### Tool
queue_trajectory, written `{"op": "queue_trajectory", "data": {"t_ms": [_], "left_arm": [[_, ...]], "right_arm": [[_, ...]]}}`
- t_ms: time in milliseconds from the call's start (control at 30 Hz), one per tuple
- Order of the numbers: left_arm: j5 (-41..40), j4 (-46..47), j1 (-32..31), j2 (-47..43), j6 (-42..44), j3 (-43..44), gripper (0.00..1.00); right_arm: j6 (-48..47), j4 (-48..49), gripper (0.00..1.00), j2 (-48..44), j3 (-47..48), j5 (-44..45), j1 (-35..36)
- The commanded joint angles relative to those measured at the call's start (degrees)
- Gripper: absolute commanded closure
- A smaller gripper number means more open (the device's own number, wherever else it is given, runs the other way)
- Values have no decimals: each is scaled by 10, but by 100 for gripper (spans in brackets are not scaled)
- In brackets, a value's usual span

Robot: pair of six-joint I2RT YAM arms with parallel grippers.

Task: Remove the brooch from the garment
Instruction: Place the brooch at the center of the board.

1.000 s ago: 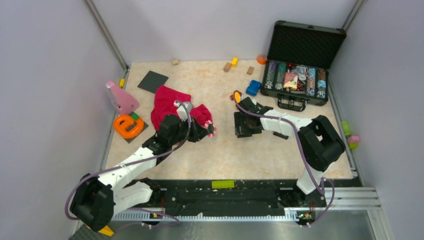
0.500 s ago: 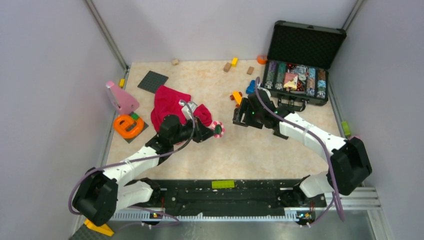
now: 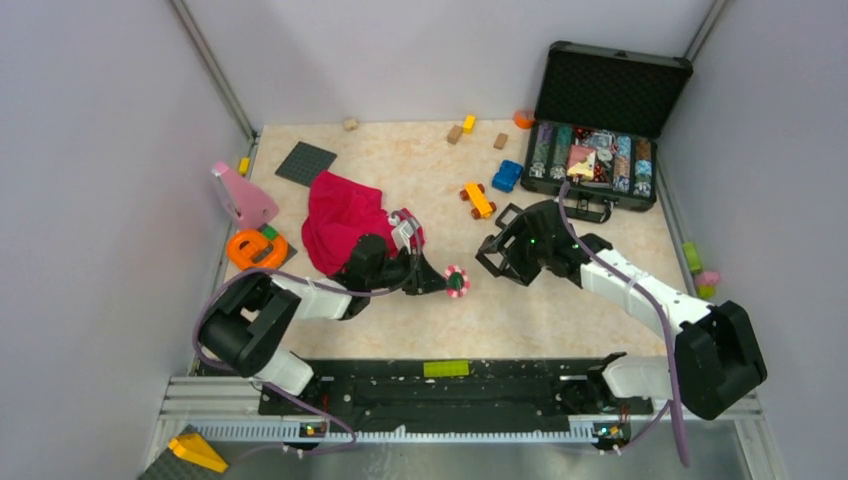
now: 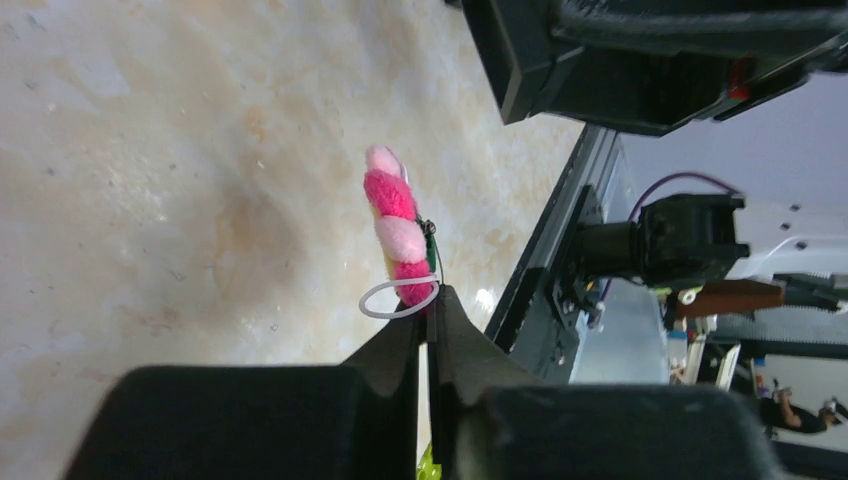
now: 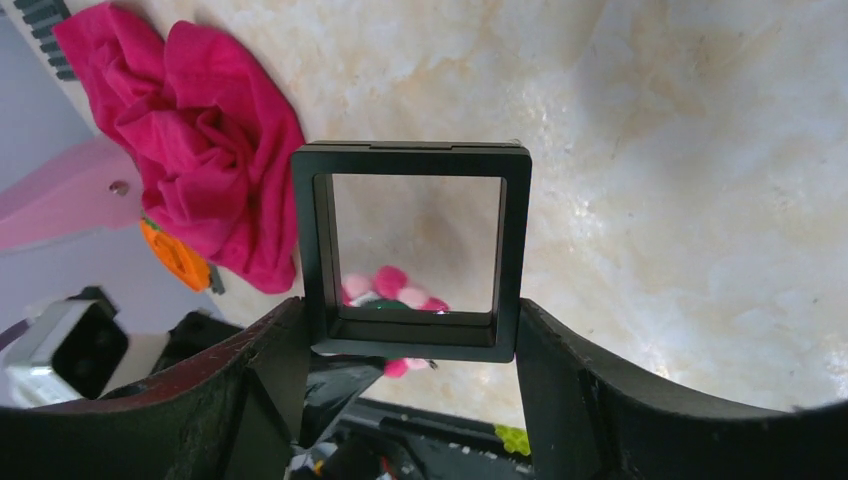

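The brooch (image 3: 457, 281), a pink-and-white flower disc with a dark centre, hangs just above the tabletop, clear of the garment. My left gripper (image 3: 441, 280) is shut on its edge. In the left wrist view the brooch (image 4: 395, 225) shows edge-on above my closed left gripper (image 4: 430, 300), with a thin white loop at the tips. The garment (image 3: 345, 220) is a crumpled magenta cloth lying left of it, also in the right wrist view (image 5: 200, 130). My right gripper (image 5: 410, 318) is shut on a black square frame (image 5: 412, 158) with a clear window, through which the brooch (image 5: 395, 285) shows.
An orange toy car (image 3: 477, 199) and a blue toy car (image 3: 507, 176) lie behind the grippers. An open black case (image 3: 612, 92) stands at the back right. An orange ring toy (image 3: 256, 250), a pink piece (image 3: 243, 197) and a grey baseplate (image 3: 305, 162) sit on the left.
My left gripper has carried the brooch right and nearer, away from the garment. The right arm has lifted the frame, uncovering the orange car.
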Motion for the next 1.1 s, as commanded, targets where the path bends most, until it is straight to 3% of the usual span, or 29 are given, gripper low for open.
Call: {"op": "queue_trajectory", "data": {"t_ms": [0, 67, 100, 167, 500, 767, 1067], "left_arm": [[15, 27, -20, 7, 11, 26, 68], [-2, 14, -25, -9, 22, 25, 25], [-11, 13, -27, -20, 30, 21, 16], [-24, 3, -31, -44, 44, 18, 12], [-85, -7, -68, -33, 64, 59, 10], [-130, -42, -68, -6, 50, 93, 26], [-123, -40, -68, 9, 51, 97, 30]], "right_arm": [[61, 28, 49, -15, -2, -65, -9], [77, 30, 50, -18, -11, -78, -12], [87, 38, 50, -23, -18, -82, -13], [108, 54, 50, -30, -32, -95, -13], [158, 103, 51, -29, -65, -160, -13], [170, 116, 51, -39, -79, -170, -13], [177, 128, 51, -39, -80, -181, -12]]}}
